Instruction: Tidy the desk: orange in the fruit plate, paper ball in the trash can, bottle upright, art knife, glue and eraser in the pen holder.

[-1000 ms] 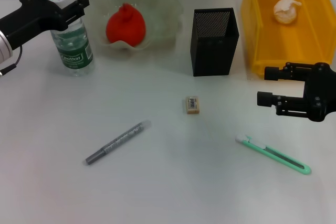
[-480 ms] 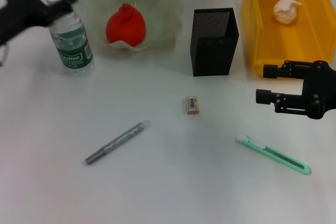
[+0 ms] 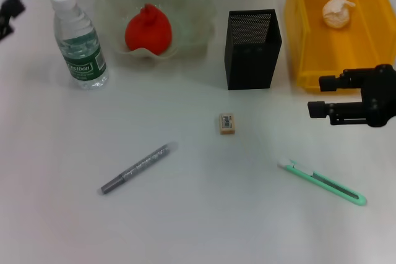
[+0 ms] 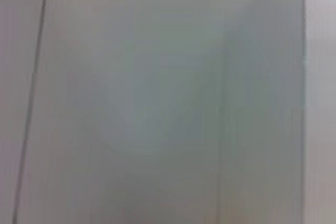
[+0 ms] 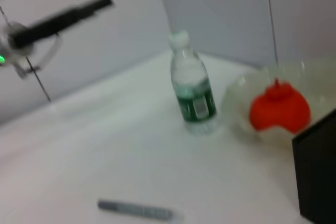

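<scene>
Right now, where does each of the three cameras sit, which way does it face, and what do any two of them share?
Head view: high on the robot, looking down at the table; right gripper near the trash can, left gripper at the edge.
Left wrist view: faces a blank grey surface; no robot parts show.
Right wrist view: low, facing across to the bottle, orange, glue; the left arm shows far off.
Head and right wrist share bottle, orange, glue.

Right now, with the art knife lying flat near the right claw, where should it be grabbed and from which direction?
Probably grip the art knife around mid-body, coming straight down with the right claw, its jaws set across the narrow width. It lies flat and slanted on the desk, whitish tip toward the eraser, with free space on both long sides.
</scene>
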Controlling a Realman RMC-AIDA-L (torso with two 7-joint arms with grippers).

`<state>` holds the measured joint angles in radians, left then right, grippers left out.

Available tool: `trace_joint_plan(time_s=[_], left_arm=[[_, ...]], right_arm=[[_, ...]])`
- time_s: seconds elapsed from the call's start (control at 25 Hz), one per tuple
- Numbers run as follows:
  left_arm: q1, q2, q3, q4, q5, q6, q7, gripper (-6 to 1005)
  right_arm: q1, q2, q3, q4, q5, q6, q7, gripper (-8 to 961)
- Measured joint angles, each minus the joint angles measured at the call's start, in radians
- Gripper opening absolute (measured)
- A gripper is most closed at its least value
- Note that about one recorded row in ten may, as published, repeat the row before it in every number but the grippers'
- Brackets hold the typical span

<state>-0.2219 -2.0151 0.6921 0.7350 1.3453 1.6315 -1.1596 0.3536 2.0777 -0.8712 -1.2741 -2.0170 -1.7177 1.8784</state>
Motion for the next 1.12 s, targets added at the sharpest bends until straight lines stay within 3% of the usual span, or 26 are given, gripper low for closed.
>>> trace_joint_plan(time_s=[0.12,0.2,0.36,0.4,0.44,0.6,0.68,0.8,1.12], left_arm=[[0.036,0.001,0.006,-0.006,0.004,0.036,0.018,806],[0.064,0.000,0.010,-0.014,0.011,0.067,0.047,805],[0.100,-0.006,0.006,-0.033,0.045,0.134,0.101,805],[0.106,-0.006,0.006,-0.036,0.059,0.147,0.106,805],[0.110,-0.006,0.004,-0.039,0.072,0.155,0.108,805],[0.129,-0.010,0.003,-0.059,0.105,0.166,0.113,805],[0.132,-0.010,0.003,-0.061,0.106,0.166,0.116,805],[0.139,-0.012,0.001,-0.074,0.106,0.167,0.131,805],[0.129,-0.012,-0.002,-0.088,0.106,0.158,0.136,805]], right_arm=[[0.029,-0.004,-0.038,-0.063,-0.058,-0.011,0.091,673],[0.094,-0.004,-0.094,-0.144,-0.175,-0.040,0.209,672],[0.167,-0.002,-0.182,-0.181,-0.265,-0.070,0.289,672],[0.233,-0.003,-0.265,-0.174,-0.344,-0.076,0.367,671],[0.233,-0.003,-0.265,-0.174,-0.344,-0.076,0.367,671],[0.408,0.000,-0.440,-0.086,-0.563,-0.095,0.552,671],[0.446,0.001,-0.495,-0.045,-0.605,-0.089,0.598,670],[0.479,0.004,-0.557,0.013,-0.626,-0.063,0.638,670],[0.483,0.010,-0.728,0.103,-0.621,0.027,0.714,668]])
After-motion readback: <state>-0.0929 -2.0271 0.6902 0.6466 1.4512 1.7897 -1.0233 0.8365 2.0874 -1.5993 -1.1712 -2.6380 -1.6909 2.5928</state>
